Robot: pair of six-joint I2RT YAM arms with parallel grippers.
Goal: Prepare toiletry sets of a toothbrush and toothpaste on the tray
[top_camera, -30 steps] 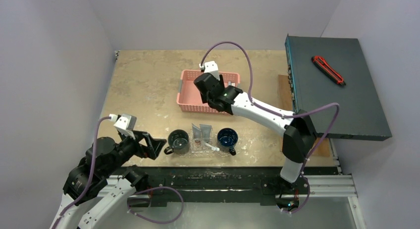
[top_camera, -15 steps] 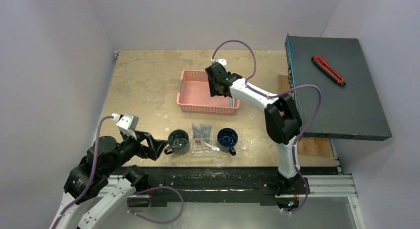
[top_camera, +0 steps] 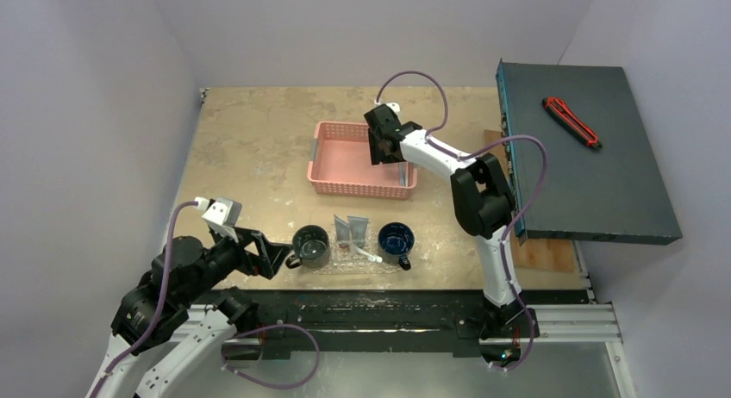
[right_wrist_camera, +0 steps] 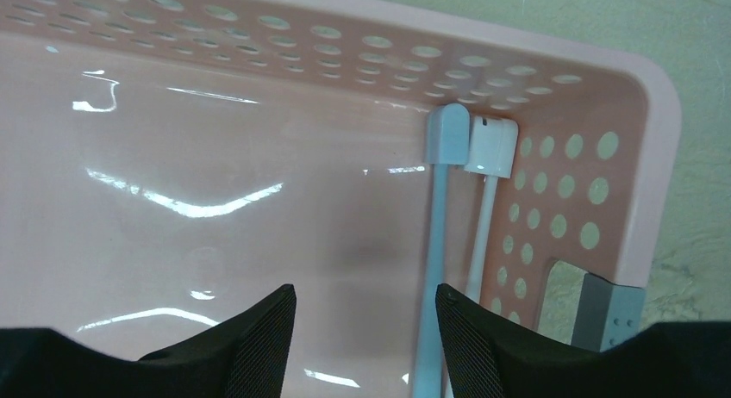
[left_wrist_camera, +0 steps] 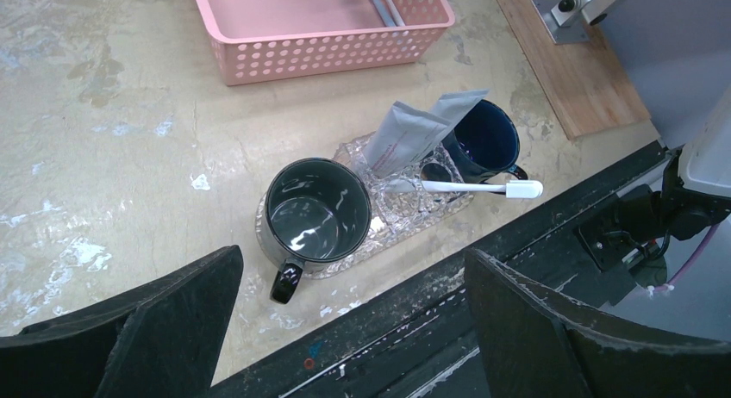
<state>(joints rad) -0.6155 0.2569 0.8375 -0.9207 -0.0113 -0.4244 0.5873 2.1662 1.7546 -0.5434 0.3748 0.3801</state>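
Toothbrushes (right_wrist_camera: 438, 226) — two, side by side — lie against an end wall of the pink basket (right_wrist_camera: 642, 148), below the right fingers (right_wrist_camera: 250, 342), parted and empty. On the tabletop (left_wrist_camera: 129, 114) the tray (left_wrist_camera: 401, 215) carries two tubes (left_wrist_camera: 405, 135) and one brush (left_wrist_camera: 465, 188) between mugs (left_wrist_camera: 316, 210) — left fingers (left_wrist_camera: 164, 320) gape wide, empty.

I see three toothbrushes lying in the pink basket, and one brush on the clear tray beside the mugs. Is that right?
Not quite. The pink basket holds two toothbrushes, not three. The right wrist view shows them side by side along one wall. One brush does lie on the clear tray beside the grey mug and the blue mug.
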